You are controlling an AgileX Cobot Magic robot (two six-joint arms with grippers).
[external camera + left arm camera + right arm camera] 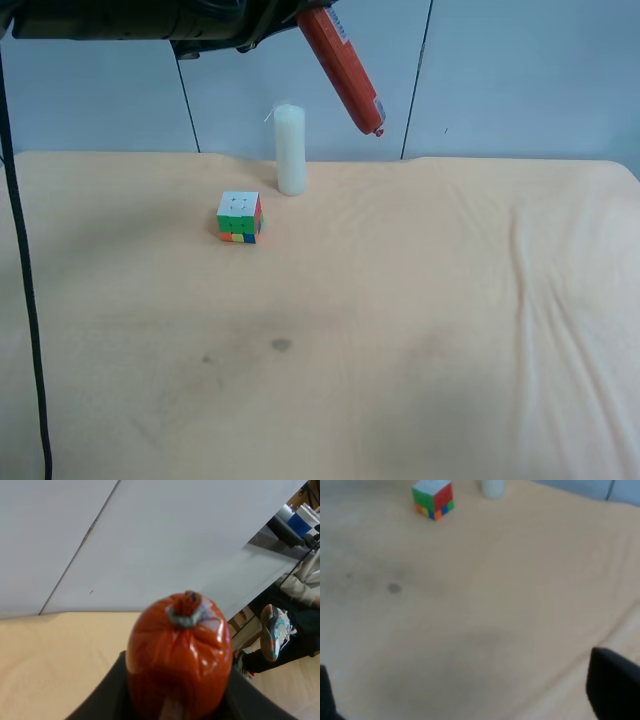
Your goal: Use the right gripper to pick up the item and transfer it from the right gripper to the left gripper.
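The red sausage-shaped item (343, 68) hangs high above the table's far side, tilted with its crimped end down toward the exterior high view's right. My left gripper (300, 18), on the all-black arm at the top of that view, is shut on its upper end. In the left wrist view the item (180, 655) points end-on at the camera between the dark fingers (107, 695) of the left gripper (177, 702). My right gripper (470, 695) is open and empty above the table, and only its dark fingertips (615, 685) show. The right arm is out of the exterior high view.
A multicoloured puzzle cube (239, 217) (434, 498) sits on the beige tablecloth (400, 330). A white pillar candle (290, 150) (493, 487) stands just behind it. A thin black cable (25, 300) hangs down at the exterior high view's left edge. A small dark stain (281, 345) marks the cloth.
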